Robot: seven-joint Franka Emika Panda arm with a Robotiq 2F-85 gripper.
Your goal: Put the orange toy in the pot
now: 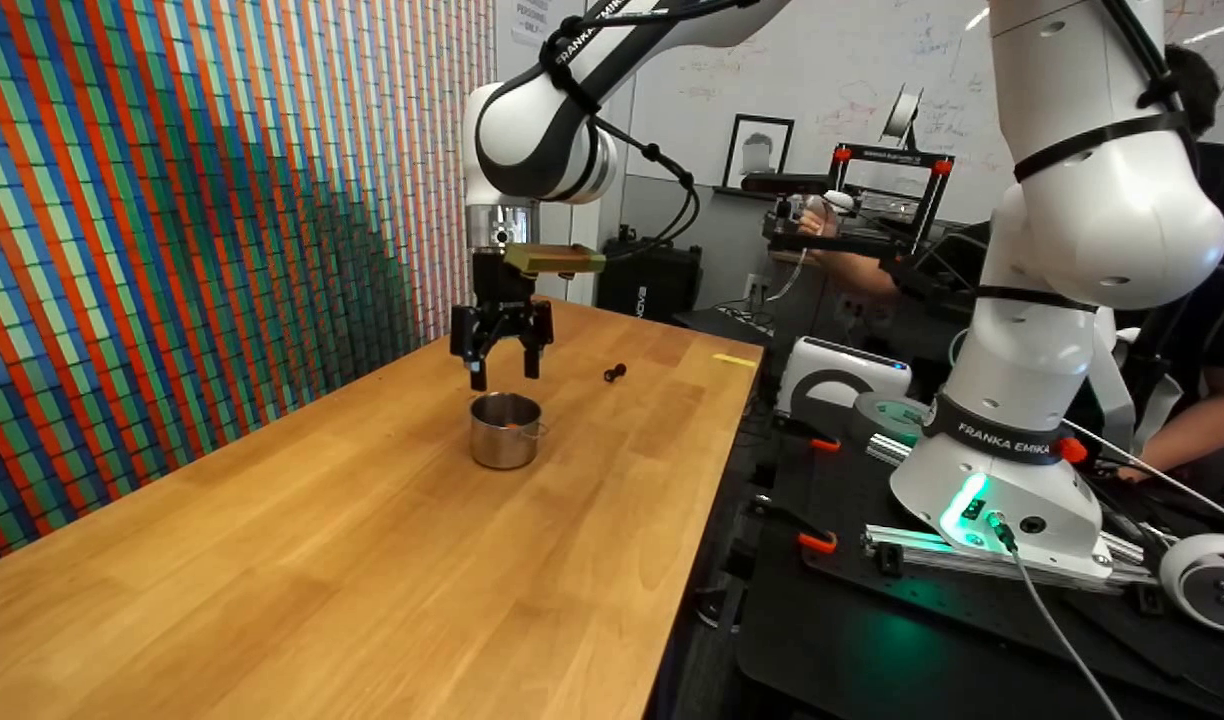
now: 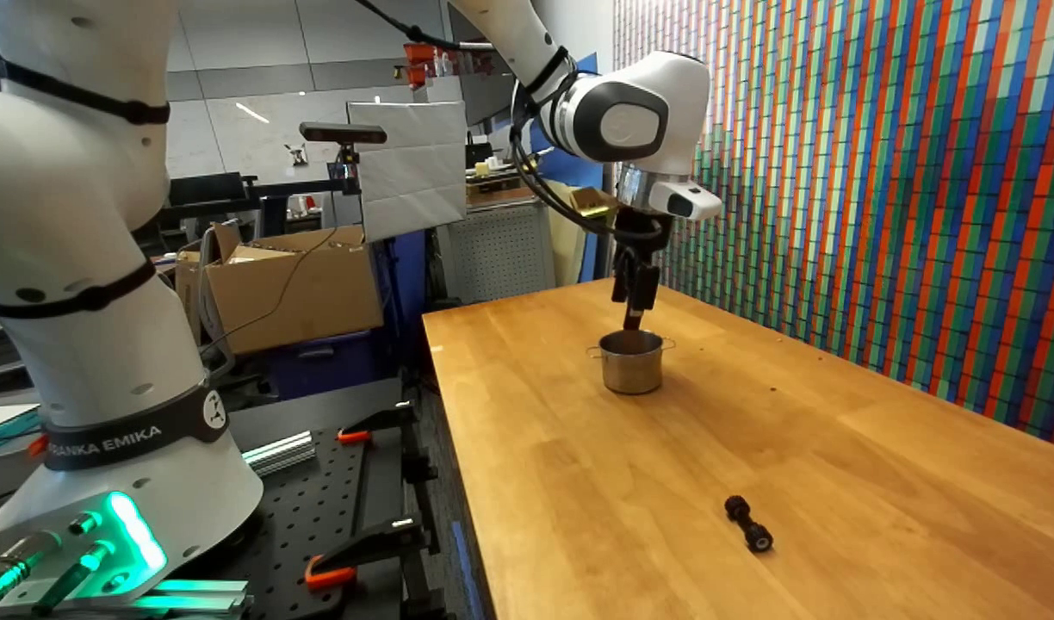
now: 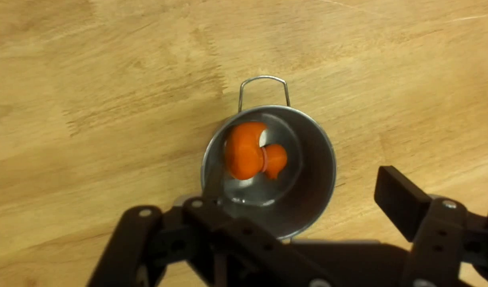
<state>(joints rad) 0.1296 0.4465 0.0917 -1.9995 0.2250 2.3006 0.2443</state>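
The silver-grey metal pot stands upright on the wooden table in both exterior views (image 1: 504, 447) (image 2: 632, 372). In the wrist view the orange toy (image 3: 245, 153) lies on the floor of the pot (image 3: 316, 171). A speck of orange shows inside the pot in an exterior view (image 1: 511, 426), while the pot wall hides the toy in an exterior view from across the table. My gripper (image 1: 505, 379) is open and empty, with its fingers spread above the pot (image 2: 634, 320). In the wrist view one finger overlaps the pot's rim and the other is beyond it (image 3: 305, 193).
A small black dumbbell-shaped object lies on the table in both exterior views (image 1: 615, 373) (image 2: 748, 523). A yellow strip (image 1: 734, 360) is near the table edge. A colourful tiled wall (image 1: 222, 220) runs along one long side of the table. The pot has thin wire handles.
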